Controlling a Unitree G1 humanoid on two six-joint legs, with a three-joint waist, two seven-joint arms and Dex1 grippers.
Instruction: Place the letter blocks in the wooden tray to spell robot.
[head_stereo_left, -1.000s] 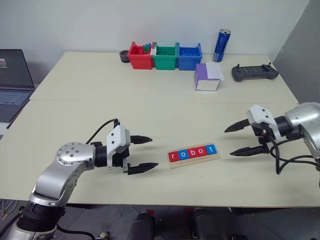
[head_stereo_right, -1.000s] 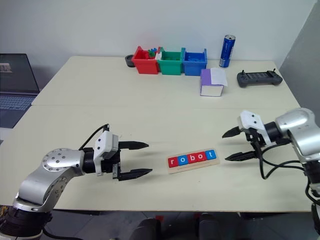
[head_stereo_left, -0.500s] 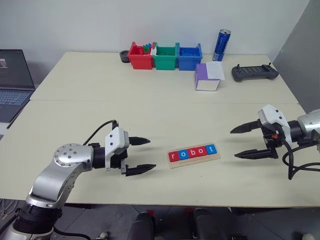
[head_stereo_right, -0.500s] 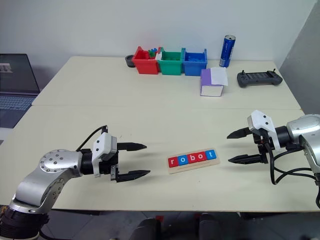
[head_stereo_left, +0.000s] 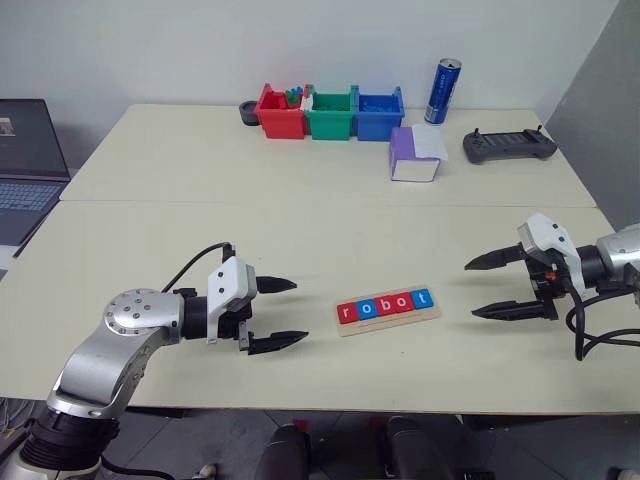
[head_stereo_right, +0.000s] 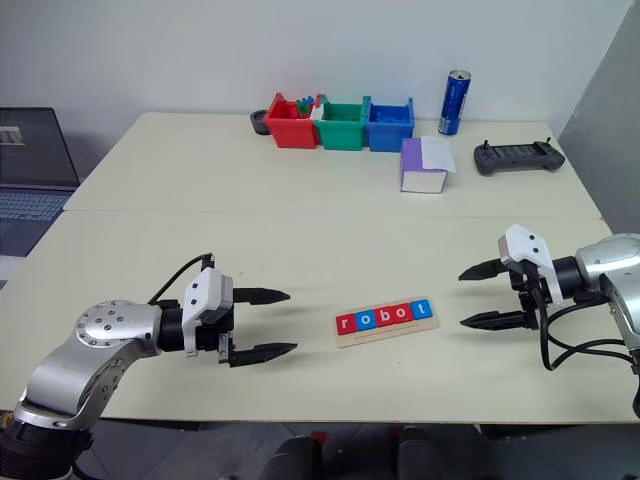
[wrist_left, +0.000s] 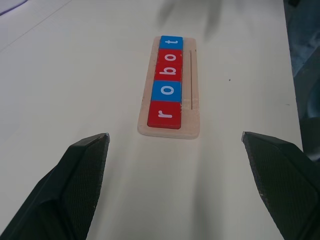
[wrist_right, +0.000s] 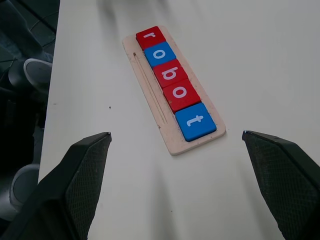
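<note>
The wooden tray (head_stereo_left: 388, 318) lies on the table's near middle, holding the letter blocks (head_stereo_left: 385, 305) in a row that reads r, o, b, o, t, some red and some blue. The tray (wrist_left: 192, 117) and blocks (wrist_left: 167, 90) lie just ahead of the left fingers in the left wrist view, and the tray (wrist_right: 172, 140) with its blocks (wrist_right: 176, 82) lies ahead of the right ones. My left gripper (head_stereo_left: 282, 314) hovers open to the tray's left, empty. On the other side my right gripper (head_stereo_left: 483, 289) hangs open and empty, a short gap from the t end.
At the table's far side stand red (head_stereo_left: 279, 113), green (head_stereo_left: 330, 113) and blue (head_stereo_left: 379, 112) plastic bins, a blue can (head_stereo_left: 442, 90), a purple and white box (head_stereo_left: 415, 155) and a dark controller (head_stereo_left: 508, 146). A laptop (head_stereo_left: 28, 155) sits at far left.
My right gripper has drawn back to the right, away from the tray's t end. The left gripper has slipped slightly left. Tray and blocks lie as before.
</note>
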